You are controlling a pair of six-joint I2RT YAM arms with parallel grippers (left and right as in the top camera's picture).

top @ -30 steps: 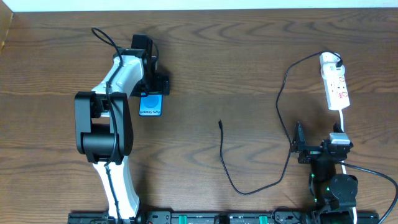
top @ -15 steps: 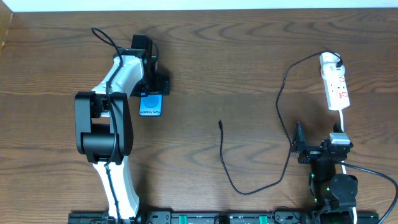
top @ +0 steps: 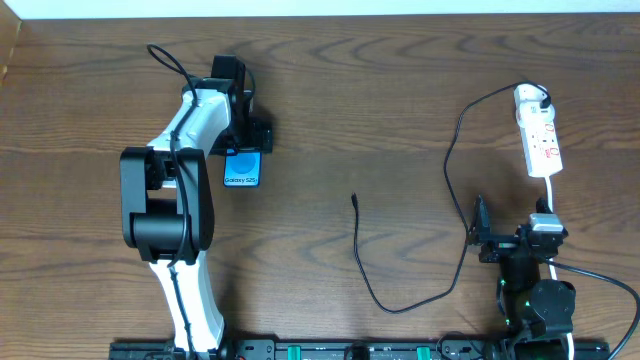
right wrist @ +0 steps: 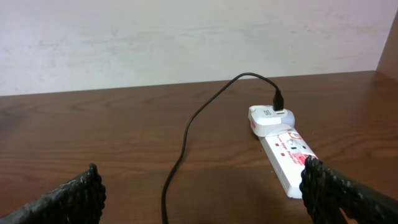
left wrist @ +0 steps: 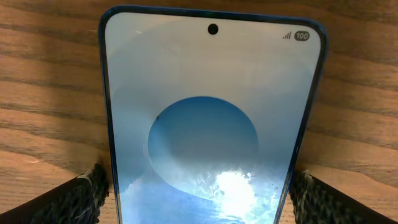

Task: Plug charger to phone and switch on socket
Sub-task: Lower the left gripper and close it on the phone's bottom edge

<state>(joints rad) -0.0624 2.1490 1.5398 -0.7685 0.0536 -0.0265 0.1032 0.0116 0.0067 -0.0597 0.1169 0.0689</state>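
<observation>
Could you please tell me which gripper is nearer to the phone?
Left. The left gripper is right at the phone, with one finger along each long edge. The right gripper is far across the table, nearer the socket.

A dark brown wood-grain table [top: 400, 80] spreads beneath and ahead of the right gripper [right wrist: 200, 180]. Beyond its far edge, facing that gripper, stands a plain off-white wall [right wrist: 186, 37], softly, evenly lit.
</observation>
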